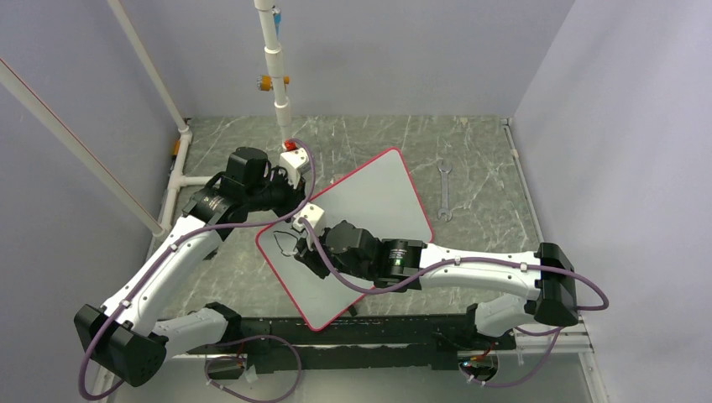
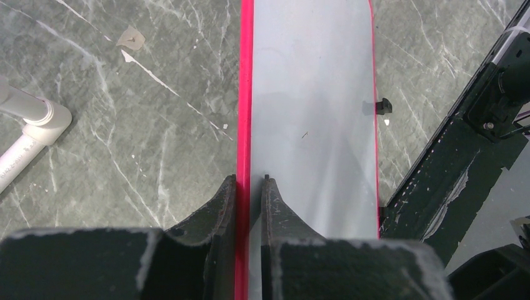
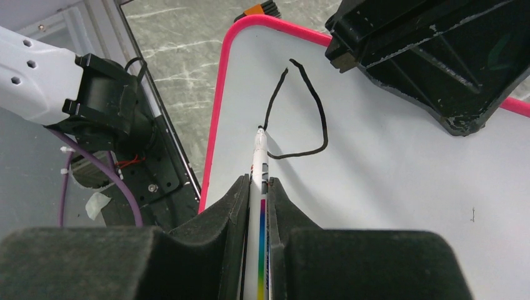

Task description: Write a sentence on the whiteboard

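The whiteboard (image 1: 378,197), white with a thin red rim, is held up at an angle above the marbled table. My left gripper (image 1: 295,200) is shut on its red rim (image 2: 244,125), one finger on each side of the edge, at the board's far left side. My right gripper (image 3: 258,181) is shut on a white marker with a rainbow stripe (image 3: 257,162). The marker's tip rests on the board (image 3: 387,162) near its left corner. Of the sentence, a single black looping line (image 3: 319,106) shows beside the tip; in the top view it is a small mark (image 1: 285,244).
A metal wrench (image 1: 445,190) lies on the table right of the board. White pipes (image 1: 277,75) rise at the back and left, with a red fitting (image 1: 290,145) at the pole's foot. A small black piece (image 2: 383,105) sits by the board's edge. The black base rail (image 1: 378,332) runs along the near side.
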Controlling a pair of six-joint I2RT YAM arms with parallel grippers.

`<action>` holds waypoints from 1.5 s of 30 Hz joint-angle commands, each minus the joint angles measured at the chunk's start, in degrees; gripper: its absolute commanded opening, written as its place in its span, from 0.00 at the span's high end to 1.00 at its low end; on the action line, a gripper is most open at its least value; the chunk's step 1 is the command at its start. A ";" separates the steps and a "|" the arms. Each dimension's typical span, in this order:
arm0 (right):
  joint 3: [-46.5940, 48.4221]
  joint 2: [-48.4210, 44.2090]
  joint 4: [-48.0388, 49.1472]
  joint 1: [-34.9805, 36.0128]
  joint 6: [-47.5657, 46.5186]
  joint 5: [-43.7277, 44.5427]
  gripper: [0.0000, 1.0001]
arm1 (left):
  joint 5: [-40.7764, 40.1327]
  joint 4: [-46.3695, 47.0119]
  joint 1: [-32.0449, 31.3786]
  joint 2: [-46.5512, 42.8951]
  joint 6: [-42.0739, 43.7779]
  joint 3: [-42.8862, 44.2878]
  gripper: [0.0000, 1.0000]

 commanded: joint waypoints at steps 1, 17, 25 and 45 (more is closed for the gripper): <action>2.74 0.95 0.93 -0.20 -1.23 3.50 1.00 | -2.68 -0.31 -0.55 -1.44 2.71 -0.27 1.00; 0.22 -6.54 2.10 -0.21 -3.16 2.92 1.00 | -3.56 0.13 -0.50 -2.21 2.89 -0.47 1.00; -0.65 -7.38 1.61 -0.39 -3.66 7.85 1.00 | -3.47 0.14 -0.54 -2.30 2.91 -0.48 1.00; 1.52 -3.07 -0.07 -1.62 -2.44 10.92 1.00 | -3.20 0.04 -0.58 -2.16 2.87 -0.46 1.00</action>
